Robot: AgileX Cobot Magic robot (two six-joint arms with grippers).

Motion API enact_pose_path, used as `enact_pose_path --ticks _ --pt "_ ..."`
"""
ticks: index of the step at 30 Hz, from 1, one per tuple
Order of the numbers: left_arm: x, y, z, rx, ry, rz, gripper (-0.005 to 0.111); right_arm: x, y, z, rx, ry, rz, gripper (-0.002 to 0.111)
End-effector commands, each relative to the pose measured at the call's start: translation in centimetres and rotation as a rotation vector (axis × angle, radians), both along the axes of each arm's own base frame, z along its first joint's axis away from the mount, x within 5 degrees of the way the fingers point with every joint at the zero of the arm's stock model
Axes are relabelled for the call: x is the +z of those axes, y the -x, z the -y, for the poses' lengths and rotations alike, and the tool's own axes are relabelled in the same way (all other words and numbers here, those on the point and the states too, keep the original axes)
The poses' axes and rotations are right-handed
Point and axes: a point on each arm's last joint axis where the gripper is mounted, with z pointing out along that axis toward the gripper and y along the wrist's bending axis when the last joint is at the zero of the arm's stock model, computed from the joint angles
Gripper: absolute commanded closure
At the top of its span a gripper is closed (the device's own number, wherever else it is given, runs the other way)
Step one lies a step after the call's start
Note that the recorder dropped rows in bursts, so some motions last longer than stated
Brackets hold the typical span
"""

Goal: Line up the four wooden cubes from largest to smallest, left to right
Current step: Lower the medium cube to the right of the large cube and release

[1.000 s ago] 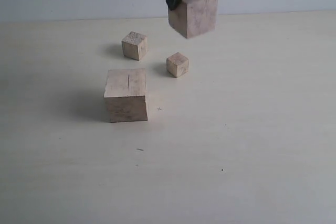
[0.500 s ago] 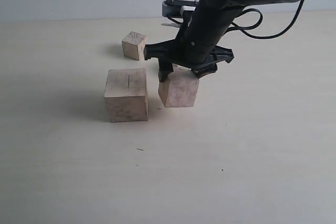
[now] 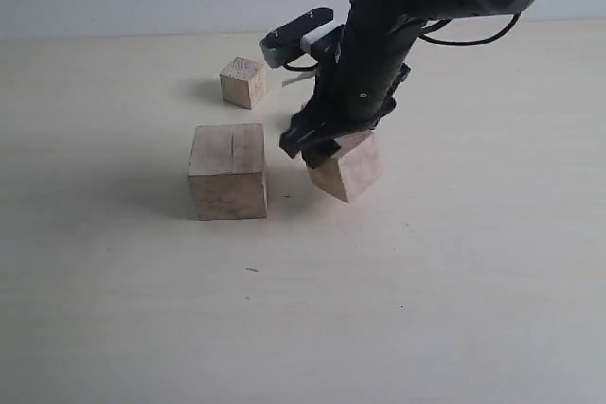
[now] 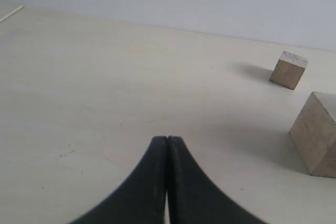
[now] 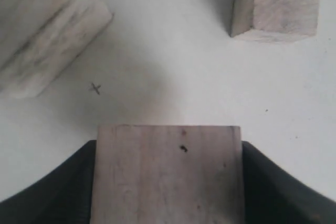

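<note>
Right tool (image 3: 336, 149) clamps second cube (image 3: 352, 175) askew; largest cube (image 3: 227, 172) near; table (image 3: 473, 243) bare rightward.

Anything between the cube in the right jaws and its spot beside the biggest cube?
Nothing visible: only bare table separates the held cube from the largest cube; a smaller cube lies outside that gap.

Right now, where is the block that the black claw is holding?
In the exterior view, the held cube is tilted in the right gripper, just right of the largest cube.

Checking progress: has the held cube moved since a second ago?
Yes: the held cube came down to just right of the largest cube, now tilted.
</note>
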Motion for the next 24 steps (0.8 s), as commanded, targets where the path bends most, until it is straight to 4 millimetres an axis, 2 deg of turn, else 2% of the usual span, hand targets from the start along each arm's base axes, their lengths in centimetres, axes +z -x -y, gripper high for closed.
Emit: enact_pose_path --ticks 1,4,7,11,15,24 --pt "0.0 0.0 0.0 -0.008 -0.005 0.013 0.107 1.5 -0.2 1.1 0.307 0.017 0.044 0.108" --pt "0.0 0.0 0.0 -0.008 -0.005 0.013 0.107 1.8 -0.4 0.8 0.520 -0.111 0.061 0.108" --pt "0.0 0.0 0.0 -0.008 -0.005 0.013 0.107 1.9 -1.0 1.2 0.620 -0.210 0.070 0.108" --pt "0.0 0.0 0.0 -0.008 -0.005 0.013 0.107 0.4 -2.2 1.9 0.703 -0.296 0.087 0.108" --pt "0.0 0.0 0.0 -0.008 -0.005 0.013 0.107 -1.0 -2.1 1.6 0.839 -0.328 0.086 0.108" --pt "0.0 0.0 0.0 -0.008 -0.005 0.013 0.107 -2.7 -2.1 1.1 0.897 -0.368 0.082 0.108"
